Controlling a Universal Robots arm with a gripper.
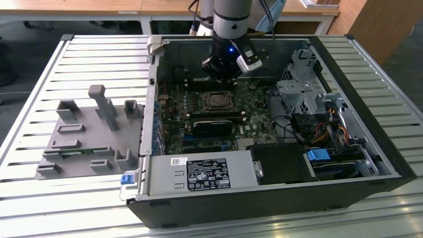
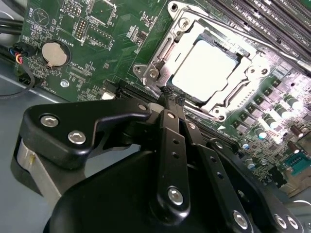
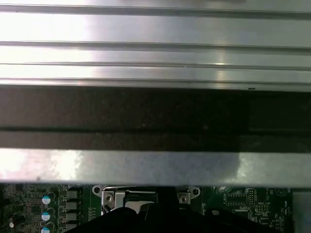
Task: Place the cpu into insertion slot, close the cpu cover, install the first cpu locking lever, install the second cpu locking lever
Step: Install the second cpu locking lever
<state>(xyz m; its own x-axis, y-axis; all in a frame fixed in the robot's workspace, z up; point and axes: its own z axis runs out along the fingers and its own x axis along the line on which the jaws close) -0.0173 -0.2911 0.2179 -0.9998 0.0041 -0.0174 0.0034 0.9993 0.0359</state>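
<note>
The cpu (image 2: 206,69) sits in its socket on the green board (image 2: 97,43), the cpu cover (image 2: 160,53) closed around it. The gripper (image 2: 167,97) hovers beside the socket's edge, jaws pinched together, holding nothing.

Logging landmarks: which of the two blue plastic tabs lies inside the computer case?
The blue tab toward the exterior view's right; the other tab sits outside the case wall.

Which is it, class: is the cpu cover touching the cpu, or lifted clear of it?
Touching, as far as shows. In the second wrist view the cpu cover lies flat around the cpu, its frame overlapping the chip's edges with no gap.
</note>
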